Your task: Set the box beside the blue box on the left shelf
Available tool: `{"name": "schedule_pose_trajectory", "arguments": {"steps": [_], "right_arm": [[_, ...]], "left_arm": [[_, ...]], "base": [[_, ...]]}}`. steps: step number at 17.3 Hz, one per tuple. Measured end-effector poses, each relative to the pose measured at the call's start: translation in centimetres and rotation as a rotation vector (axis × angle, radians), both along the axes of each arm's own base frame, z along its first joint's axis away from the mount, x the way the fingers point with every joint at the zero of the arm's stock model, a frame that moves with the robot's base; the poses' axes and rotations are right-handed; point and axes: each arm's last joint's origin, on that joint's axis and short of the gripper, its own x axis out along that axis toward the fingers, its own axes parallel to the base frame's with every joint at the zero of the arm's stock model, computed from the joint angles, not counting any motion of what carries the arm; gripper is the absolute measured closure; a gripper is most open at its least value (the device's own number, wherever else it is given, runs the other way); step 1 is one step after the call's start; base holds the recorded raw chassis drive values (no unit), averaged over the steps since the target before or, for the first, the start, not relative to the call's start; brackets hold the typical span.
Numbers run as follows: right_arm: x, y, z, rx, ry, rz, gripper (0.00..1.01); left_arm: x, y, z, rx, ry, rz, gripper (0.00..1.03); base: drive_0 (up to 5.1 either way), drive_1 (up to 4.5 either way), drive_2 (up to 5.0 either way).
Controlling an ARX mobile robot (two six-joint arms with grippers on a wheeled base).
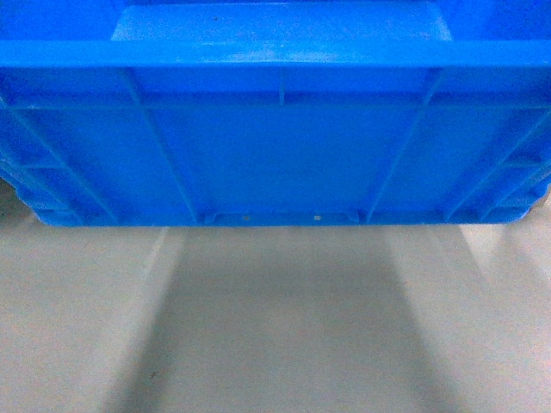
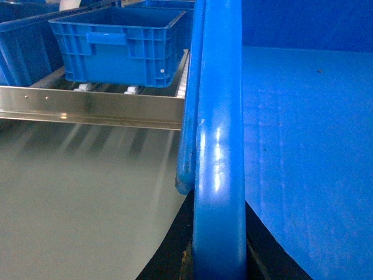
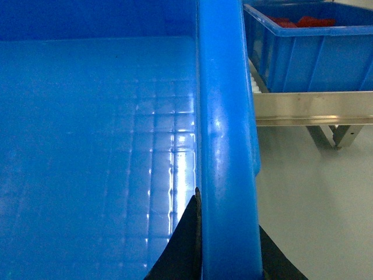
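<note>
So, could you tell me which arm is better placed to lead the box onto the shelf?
Left, probably. Its gripper clamps the box's left rim, with the blue crate just beyond. The right gripper holds the opposite rim.

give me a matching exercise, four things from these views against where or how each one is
Things:
1. box
2. blue box
3. steel front rail
4. crate with red parts

Places or states:
a. pale strip running along the shelf's front edge
b. sits on the white rollers, left wrist view
c. carried above the grey floor, rim pinched on both sides
d. behind the rail, right wrist view

Pairs: 1-c, 2-b, 3-a, 4-d
</note>
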Motion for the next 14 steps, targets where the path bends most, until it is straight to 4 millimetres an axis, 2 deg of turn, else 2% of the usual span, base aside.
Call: {"name": "schedule_pose_trajectory", "arguments": {"steps": [14], "right_arm": [[-0.03, -0.01, 0.07, 0.001, -0.003, 0.0, 0.93]], "left_arm": [[-0.03, 0.01, 0.08, 0.0, -0.005, 0.0, 0.94]], "base": [[0.1, 4.19, -4.0]]}}
